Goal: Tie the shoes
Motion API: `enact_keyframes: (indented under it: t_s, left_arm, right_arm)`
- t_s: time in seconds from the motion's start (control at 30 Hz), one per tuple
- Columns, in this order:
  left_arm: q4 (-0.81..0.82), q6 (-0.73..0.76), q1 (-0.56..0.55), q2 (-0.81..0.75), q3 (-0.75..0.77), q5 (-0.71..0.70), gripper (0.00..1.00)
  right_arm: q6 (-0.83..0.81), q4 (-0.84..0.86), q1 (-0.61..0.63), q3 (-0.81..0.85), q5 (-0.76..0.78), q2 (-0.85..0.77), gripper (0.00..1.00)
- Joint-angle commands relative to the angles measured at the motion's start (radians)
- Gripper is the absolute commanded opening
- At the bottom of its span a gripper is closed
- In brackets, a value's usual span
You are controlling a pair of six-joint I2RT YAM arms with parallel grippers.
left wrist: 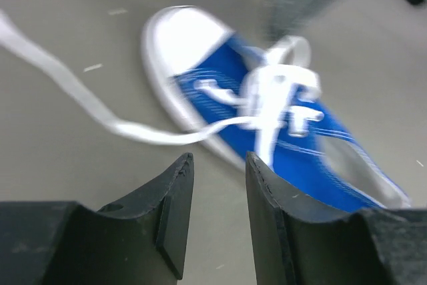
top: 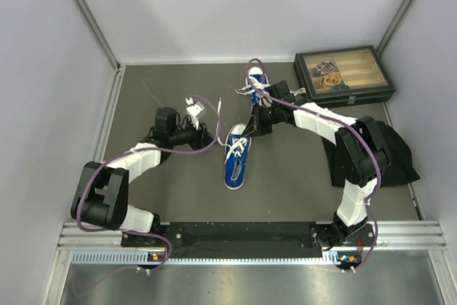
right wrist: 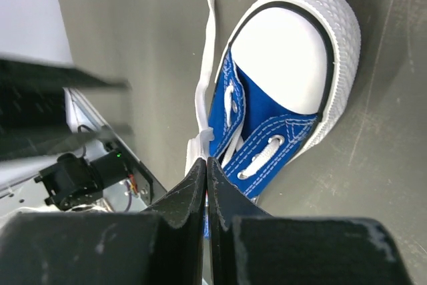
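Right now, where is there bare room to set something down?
Bare mat: between near shoe and right arm, and the far-left corner behind the left arm. Crowded: near shoe to far shoe, around left gripper and right gripper. Box and black cloth fill the right.

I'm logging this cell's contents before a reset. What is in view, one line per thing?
shoes: two, blue with white toe caps; one mid-table, the other farther back
laces: white; loose on the table beside the near shoe, one strand running into the right gripper's tips
box: one, dark with a glass lid; back right corner
cloth: one, black; right edge, partly under the right arm
table: one, grey
left gripper: black fingers, open, nothing between them; above the near shoe
right gripper: black fingers, shut on the lace beside the near shoe's toe
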Motion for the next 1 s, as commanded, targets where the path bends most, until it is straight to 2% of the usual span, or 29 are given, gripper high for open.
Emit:
enact_keyframes:
  t_s: [0.0,0.13,0.33,0.63,0.87,0.97]
  left_arm:
    - [-0.133,0.020,0.093,0.074,0.143,-0.067,0.43]
    - [-0.224,-0.017,0.101,0.192,0.307,-0.086,0.44]
    - [-0.190,-0.063,0.093,0.297,0.393,-0.158,0.43]
    - [-0.207,-0.060,0.017,0.446,0.498,-0.267,0.46]
    - [-0.283,-0.055,-0.066,0.533,0.604,-0.421,0.46]
    - [-0.352,-0.043,-0.106,0.559,0.645,-0.529,0.45]
  right_arm:
    - [-0.055,-0.026,-0.001,0.045,0.044,-0.068,0.00]
    - [-0.081,-0.062,-0.001,0.080,0.066,-0.063,0.00]
    - [-0.121,-0.105,0.002,0.094,0.100,-0.098,0.00]
    - [-0.157,-0.142,0.018,0.123,0.097,-0.072,0.00]
    - [-0.168,-0.156,0.024,0.128,0.106,-0.072,0.00]
    - [-0.173,-0.159,0.022,0.125,0.115,-0.080,0.00]
